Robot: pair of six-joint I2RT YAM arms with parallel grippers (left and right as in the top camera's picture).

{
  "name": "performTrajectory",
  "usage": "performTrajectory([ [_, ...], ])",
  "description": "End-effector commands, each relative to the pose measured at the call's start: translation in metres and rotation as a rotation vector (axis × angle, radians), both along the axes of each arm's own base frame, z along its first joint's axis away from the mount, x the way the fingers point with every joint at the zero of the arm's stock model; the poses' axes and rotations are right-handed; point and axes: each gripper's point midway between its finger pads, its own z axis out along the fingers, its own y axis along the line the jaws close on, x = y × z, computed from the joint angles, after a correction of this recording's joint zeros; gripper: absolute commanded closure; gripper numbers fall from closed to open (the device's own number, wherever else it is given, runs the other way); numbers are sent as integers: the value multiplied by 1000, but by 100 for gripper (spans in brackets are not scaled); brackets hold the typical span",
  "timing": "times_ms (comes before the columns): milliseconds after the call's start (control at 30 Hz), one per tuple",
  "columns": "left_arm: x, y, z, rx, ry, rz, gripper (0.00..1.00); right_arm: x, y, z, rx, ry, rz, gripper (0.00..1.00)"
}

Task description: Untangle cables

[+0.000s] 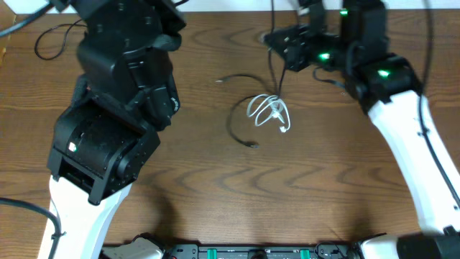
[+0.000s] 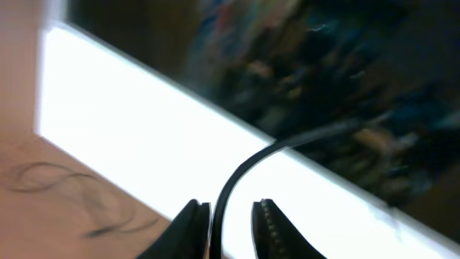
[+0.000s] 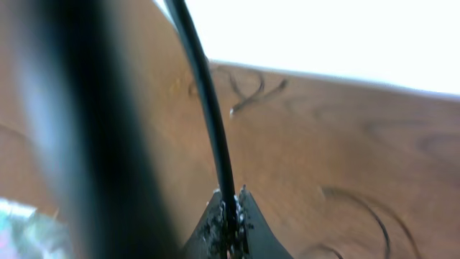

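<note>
Between the closed fingers of the right pincer [image 3: 230,214] a thin black cable [image 3: 214,122] is clamped. It runs straight out from the tips, its long axis leaning slightly to the pincer's left, and leaves the wrist view at the top. Past the tips lies the brown wood-grain worktop [image 3: 345,144].

Only the overhead view shows where that cable leads. It appears to drop from the pincer to a short white coiled cable [image 1: 269,110] lying on the worktop below the pincer in that view. The coil's small plug end points away from the pincer. Farther off on the same side, a second thin black cable [image 1: 233,124] bows in a C, with its plug end at the point farthest from the pincer.

The left pincer [image 2: 230,205] is outside the overhead view. Its blurred wrist view shows the fingers apart. A black cord [image 2: 248,162] rises between them, close against the left finger, then curves off to the right. I cannot tell which cable this is.
</note>
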Motion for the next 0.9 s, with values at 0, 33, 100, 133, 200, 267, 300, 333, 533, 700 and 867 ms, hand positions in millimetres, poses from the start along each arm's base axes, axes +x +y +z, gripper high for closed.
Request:
performTrajectory([
  [0,-3,18,-10,72,54,124,56,-10,-17,42,65,-61,-76,99],
  [33,-2,17,-16,91,80,123,44,-14,-18,52,86,-77,-81,99],
  [100,0,15,-28,126,130,121,30,-20,-21,71,127,-107,-98,99],
  [133,1,14,-35,147,161,114,20,-21,-23,77,142,-116,-112,99],
  [200,4,6,-50,177,227,63,7,-21,-27,85,167,-117,-146,99],
  [267,7,-7,-68,194,298,-20,7,-18,-33,87,191,-93,-199,99],
  [300,7,-15,-79,199,341,-72,6,-16,-35,87,203,-78,-223,99],
  [333,8,-22,-89,201,378,-118,6,-14,-37,87,216,-61,-245,99],
  [533,-11,-88,-135,116,574,-531,6,-3,-49,85,283,15,-359,99],
  [700,-32,-117,-159,150,678,-766,6,-2,-50,89,321,29,-378,99],
  [867,-48,-132,-191,109,797,-871,6,-1,-50,90,345,46,-384,99],
])
